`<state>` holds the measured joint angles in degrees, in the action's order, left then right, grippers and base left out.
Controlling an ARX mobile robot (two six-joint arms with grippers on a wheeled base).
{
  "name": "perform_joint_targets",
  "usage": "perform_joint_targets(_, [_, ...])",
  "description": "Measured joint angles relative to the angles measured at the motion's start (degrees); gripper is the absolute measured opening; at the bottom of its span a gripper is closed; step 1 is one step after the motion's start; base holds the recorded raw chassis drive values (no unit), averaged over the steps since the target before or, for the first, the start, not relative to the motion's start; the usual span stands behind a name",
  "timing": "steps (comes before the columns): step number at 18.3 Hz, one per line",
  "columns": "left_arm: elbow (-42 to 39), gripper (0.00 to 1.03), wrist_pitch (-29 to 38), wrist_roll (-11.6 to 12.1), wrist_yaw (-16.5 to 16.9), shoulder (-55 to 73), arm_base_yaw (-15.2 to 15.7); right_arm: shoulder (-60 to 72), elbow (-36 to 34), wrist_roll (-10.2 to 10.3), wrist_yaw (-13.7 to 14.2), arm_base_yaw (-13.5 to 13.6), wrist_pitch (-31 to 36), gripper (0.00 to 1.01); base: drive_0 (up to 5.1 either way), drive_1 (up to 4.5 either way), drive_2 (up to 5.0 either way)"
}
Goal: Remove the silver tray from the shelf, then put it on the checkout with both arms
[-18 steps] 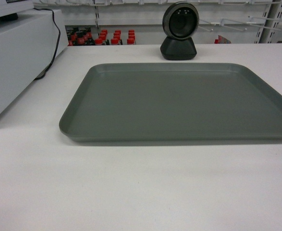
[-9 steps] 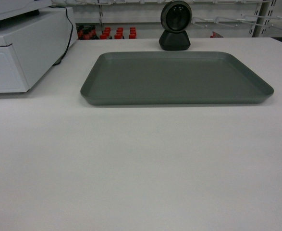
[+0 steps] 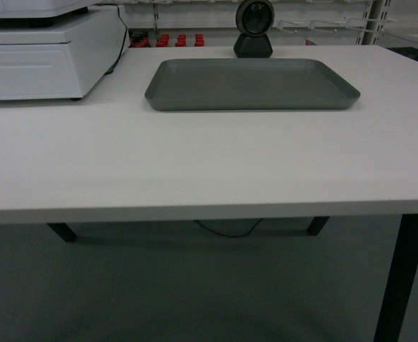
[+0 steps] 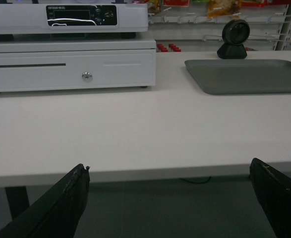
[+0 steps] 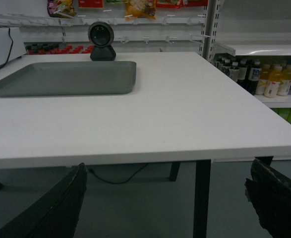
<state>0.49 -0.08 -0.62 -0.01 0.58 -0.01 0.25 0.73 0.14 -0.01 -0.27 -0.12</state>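
Observation:
The silver tray (image 3: 251, 84) lies flat on the white checkout (image 3: 209, 164), just in front of the round black scanner (image 3: 254, 28). No arm shows in the head view. In the left wrist view the tray (image 4: 249, 77) is far off at the upper right, and my left gripper (image 4: 170, 166) hangs open and empty below the counter's front edge. In the right wrist view the tray (image 5: 61, 78) sits at the upper left, and my right gripper (image 5: 167, 164) is open and empty, also below the counter edge. Nothing touches the tray.
A white cash register (image 3: 45, 57) stands on the counter left of the tray. A black table leg (image 5: 201, 198) stands ahead of the right gripper, and a cable (image 5: 115, 177) hangs under the top. A white shelf (image 5: 259, 48) with bottles is on the right.
The head view has drawn back from the counter: the tray looks smaller and farther away, and the counter's front edge, its legs and the floor now show.

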Motion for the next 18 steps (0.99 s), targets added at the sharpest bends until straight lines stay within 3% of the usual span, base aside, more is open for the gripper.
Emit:
perform_joint_targets(12, [0.00, 0.98, 0.07, 0.00, 0.00, 0.00, 0.00, 0.00, 0.00, 0.00, 0.02, 0.00, -0.04, 0.98, 0.0, -4.14, 4.2])
perform_joint_targets(18, [0.00, 0.98, -0.11, 0.07, 0.02, 0.00, 0.00, 0.00, 0.00, -0.02, 0.02, 0.00, -0.09, 0.98, 0.0, 0.00, 0.0])
